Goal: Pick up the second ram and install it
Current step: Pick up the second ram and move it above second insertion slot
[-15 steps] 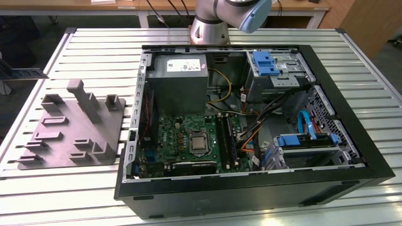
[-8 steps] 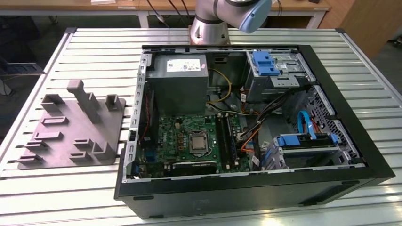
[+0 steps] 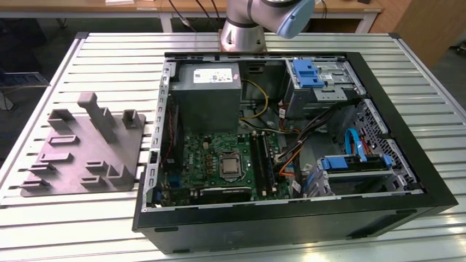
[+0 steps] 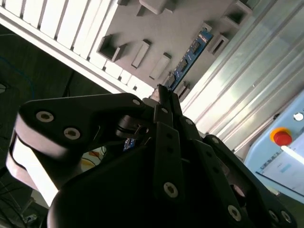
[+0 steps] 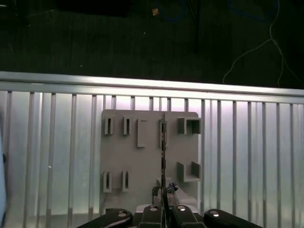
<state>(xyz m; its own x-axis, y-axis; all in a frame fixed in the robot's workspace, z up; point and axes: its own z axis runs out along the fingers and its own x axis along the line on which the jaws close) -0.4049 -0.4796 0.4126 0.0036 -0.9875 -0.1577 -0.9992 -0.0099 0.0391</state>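
The claw (image 4: 164, 93) has its fingers drawn together. In both wrist views the ram (image 4: 192, 53) appears pinched between the tips and sticks out beyond them as a thin dark-blue strip with a row of chips. In the first wrist view the ram (image 5: 163, 142) shows edge-on, in line with the claw (image 5: 164, 192), and the grey tray (image 5: 142, 161) lies beneath it on the slatted desk (image 5: 47, 142). I judge the step in hand to be the carry from tray to board. In the exterior view the tray (image 3: 80, 158) lies at the left of the frame and the open case (image 3: 291, 229) takes the middle and right. The green board (image 3: 211, 161) sits low in the case's left half, with long black slots (image 3: 258, 161) along the board's right edge; I cannot tell which slot is free. Doing this well calls, I think, for a firm, centred pinch so the stick does not tilt. Its length should lie parallel to the slots with the contact edge down, on a path that clears the case wall and the loose cables (image 3: 309, 128) just right of the slots.
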